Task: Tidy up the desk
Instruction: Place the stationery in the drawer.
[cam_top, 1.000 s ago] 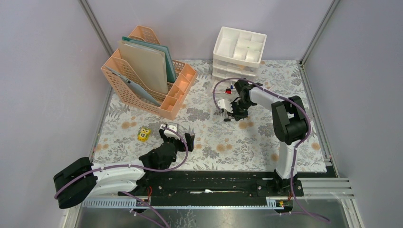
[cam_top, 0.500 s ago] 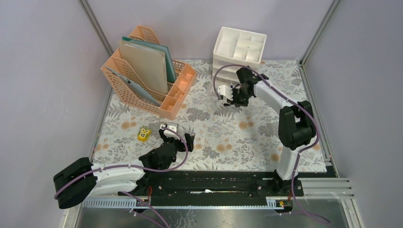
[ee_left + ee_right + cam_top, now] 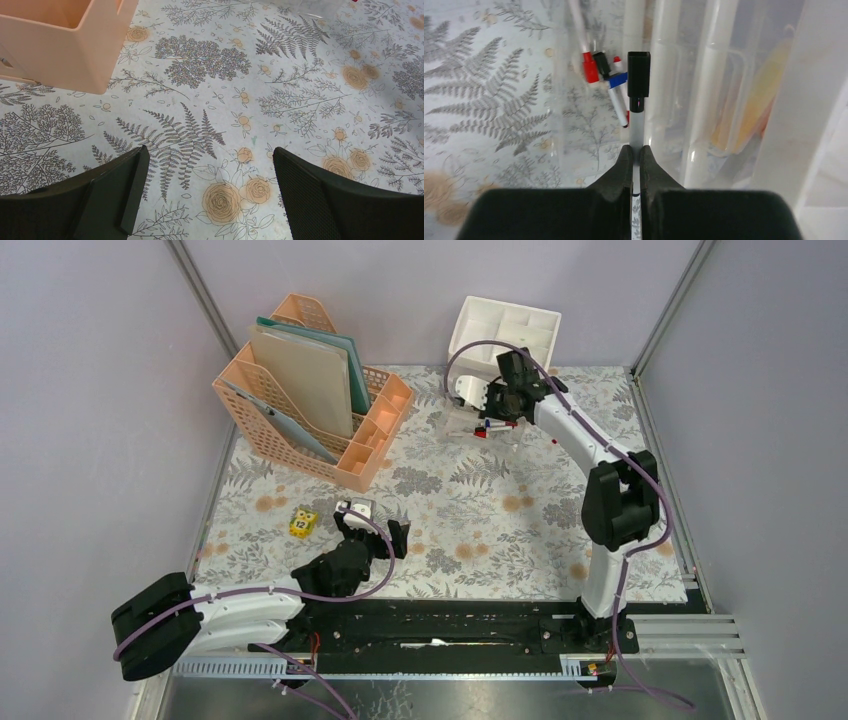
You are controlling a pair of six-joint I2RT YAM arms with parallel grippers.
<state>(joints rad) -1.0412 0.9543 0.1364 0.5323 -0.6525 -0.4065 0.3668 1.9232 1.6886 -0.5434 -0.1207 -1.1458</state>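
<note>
The desk (image 3: 480, 525) is a tabletop under a pale cloth with grey ferns and orange flowers; it also shows in the left wrist view (image 3: 200, 60). My right gripper (image 3: 490, 402) is at the back, in front of the white drawer unit (image 3: 505, 328). In the right wrist view my right gripper (image 3: 636, 155) is shut on a white marker with a black cap (image 3: 638, 82), over a pulled-out clear drawer (image 3: 559, 100) that holds red-capped (image 3: 589, 67) and blue-capped (image 3: 616, 80) pens. My left gripper (image 3: 375, 530) is open and empty just above the cloth (image 3: 210, 195).
A peach file rack (image 3: 300, 390) with folders stands at the back left; its corner shows in the left wrist view (image 3: 65, 40). A small yellow die (image 3: 303, 523) lies left of my left gripper. A black rail (image 3: 450, 625) runs along the near edge.
My right gripper has moved away from the middle of the desk to the drawer unit, carrying the marker. The left arm has not moved.
</note>
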